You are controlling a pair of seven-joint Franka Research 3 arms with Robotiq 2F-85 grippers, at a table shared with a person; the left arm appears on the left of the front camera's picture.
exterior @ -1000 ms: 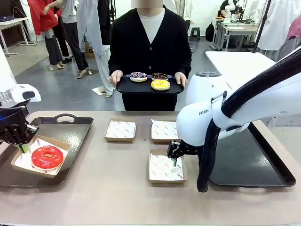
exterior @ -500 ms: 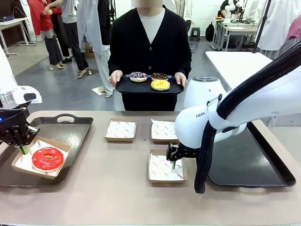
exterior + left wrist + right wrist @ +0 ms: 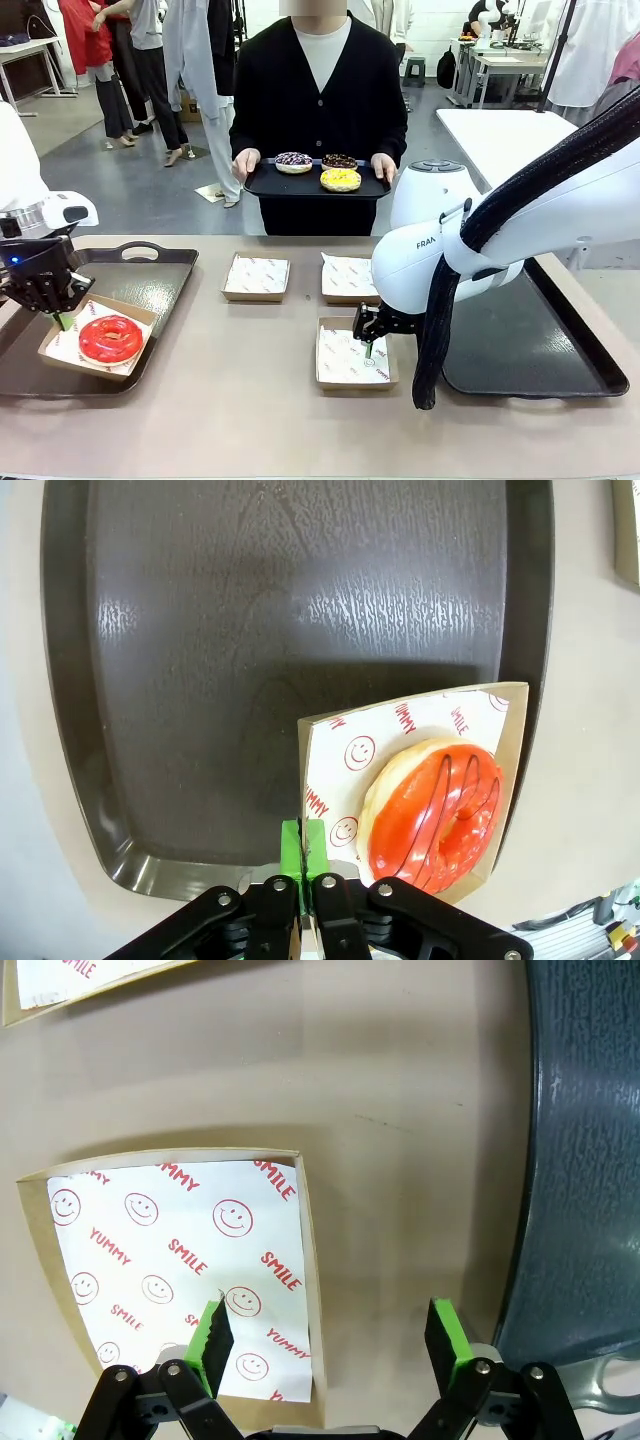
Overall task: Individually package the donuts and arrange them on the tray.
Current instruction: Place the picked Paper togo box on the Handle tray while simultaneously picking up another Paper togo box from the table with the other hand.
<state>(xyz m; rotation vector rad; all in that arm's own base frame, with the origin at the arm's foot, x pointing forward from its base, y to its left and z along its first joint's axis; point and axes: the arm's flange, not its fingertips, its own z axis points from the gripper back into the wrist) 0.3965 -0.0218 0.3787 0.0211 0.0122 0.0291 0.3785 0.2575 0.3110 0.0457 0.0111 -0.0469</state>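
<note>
Donuts [image 3: 341,180] wait beyond the worktop's [image 3: 250,410] far edge, three on the person's tray [image 3: 262,187]; the red donut [image 3: 110,339] hangs boxed just above the dark tray [image 3: 165,275] at the left edge. Left jaws clamp that box's [image 3: 335,755] rim, seemingly to position it; right jaws stand apart astride the front box's [image 3: 150,1240] wall, ready to grip.

The brown table [image 3: 250,410] holds two dark trays and three paper-lined boxes. One tray [image 3: 160,270] lies under the left claw [image 3: 62,322], the other tray [image 3: 530,350] just beside the right claw [image 3: 369,347]. One box [image 3: 340,370] lies partly under the right claw; two more boxes [image 3: 256,275] [image 3: 346,275] lie past it.
</note>
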